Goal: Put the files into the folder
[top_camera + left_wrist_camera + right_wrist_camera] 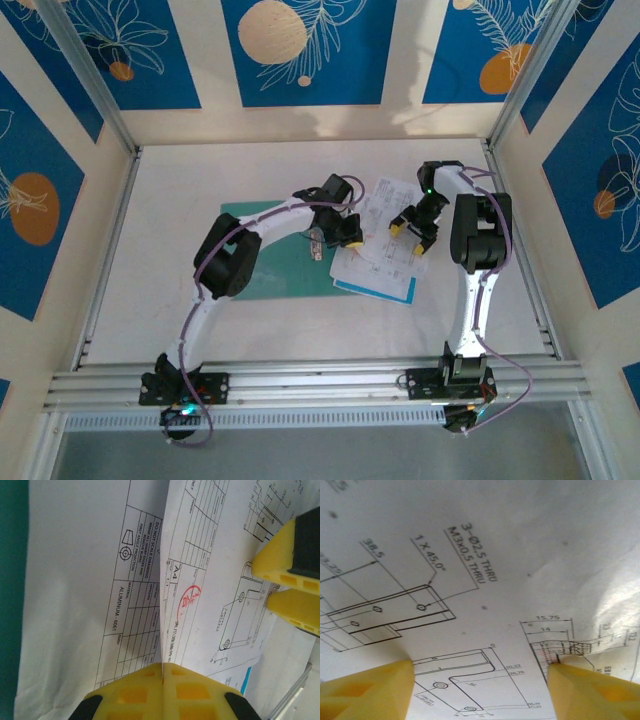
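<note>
Folder: the folder [280, 262] lies flat on the table [180, 200], right of centre and mostly under the papers; only its blue edge shows.
Papers: the papers [385, 245] sit in a loose stack just right of the green mat, with the blue folder [375, 289] peeking out underneath at the near edge.
Left gripper: the left gripper [163, 672] has its fingers pressed together on a raised fold of the papers, at the stack's left side.
Right gripper: the right gripper [480, 695] has its fingers spread apart over the printed drawing, holding nothing.
Done: apparently nothing filed; only a first pinch is made.
Left: the whole stack must go into the folder.
</note>
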Controlling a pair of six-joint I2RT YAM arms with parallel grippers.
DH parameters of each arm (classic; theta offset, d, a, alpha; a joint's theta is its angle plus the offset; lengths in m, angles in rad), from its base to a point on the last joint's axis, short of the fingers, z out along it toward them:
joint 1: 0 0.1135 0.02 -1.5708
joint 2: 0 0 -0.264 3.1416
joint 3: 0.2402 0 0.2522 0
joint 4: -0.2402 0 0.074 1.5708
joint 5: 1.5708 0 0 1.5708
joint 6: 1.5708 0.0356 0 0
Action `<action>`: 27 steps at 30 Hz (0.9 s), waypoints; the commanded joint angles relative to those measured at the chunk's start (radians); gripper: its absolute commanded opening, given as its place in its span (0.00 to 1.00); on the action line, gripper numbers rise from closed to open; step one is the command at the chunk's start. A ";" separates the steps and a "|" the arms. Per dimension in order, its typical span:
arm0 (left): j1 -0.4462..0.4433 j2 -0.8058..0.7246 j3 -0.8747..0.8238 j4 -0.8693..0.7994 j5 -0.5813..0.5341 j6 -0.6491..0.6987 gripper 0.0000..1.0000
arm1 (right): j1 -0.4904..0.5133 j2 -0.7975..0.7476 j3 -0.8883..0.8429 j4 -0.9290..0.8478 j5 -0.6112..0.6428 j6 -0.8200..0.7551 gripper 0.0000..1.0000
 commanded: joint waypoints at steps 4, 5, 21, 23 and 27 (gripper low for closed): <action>-0.024 -0.068 -0.001 0.031 -0.015 0.026 0.00 | 0.007 -0.172 -0.044 0.094 0.057 0.015 0.85; -0.023 -0.078 -0.004 0.042 -0.017 0.021 0.00 | 0.008 -0.202 -0.047 0.103 0.070 0.024 0.86; -0.005 -0.220 -0.005 0.045 -0.045 0.011 0.00 | 0.021 -0.459 -0.070 0.112 0.136 0.101 0.85; 0.010 -0.256 -0.044 0.056 -0.053 0.004 0.00 | 0.023 -0.479 -0.087 0.113 0.142 0.091 0.85; 0.052 -0.328 -0.152 0.112 -0.040 -0.025 0.00 | 0.027 -0.511 -0.129 0.118 0.142 0.079 0.84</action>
